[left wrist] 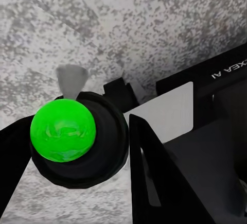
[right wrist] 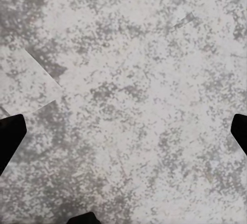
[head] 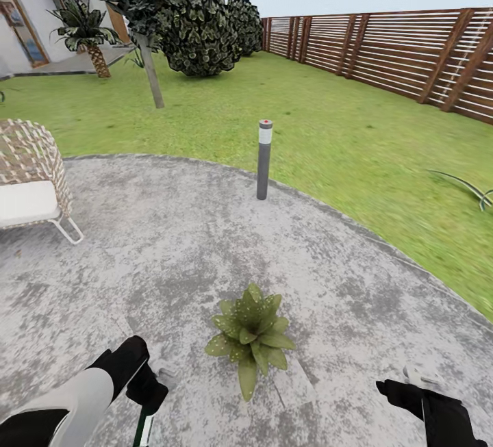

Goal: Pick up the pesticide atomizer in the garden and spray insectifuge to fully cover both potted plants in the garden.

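On grey paved patio, potted plant, lawn, left hand gripping atomizer, right hand spread empty

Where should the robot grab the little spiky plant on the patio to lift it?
Probably low down, at the base of the potted plant, coming in from the side, close to the patio. Its pointed leaves spread out all around, so a grab from above would only crush leaves. The pot is hidden under them, so its exact shape can't be told.

Both arms are glossy black at the wrist — the left arm has a pale grey-white shell higher up. White lettering — "XEA AI" — marks the black robot body in the left wrist view.
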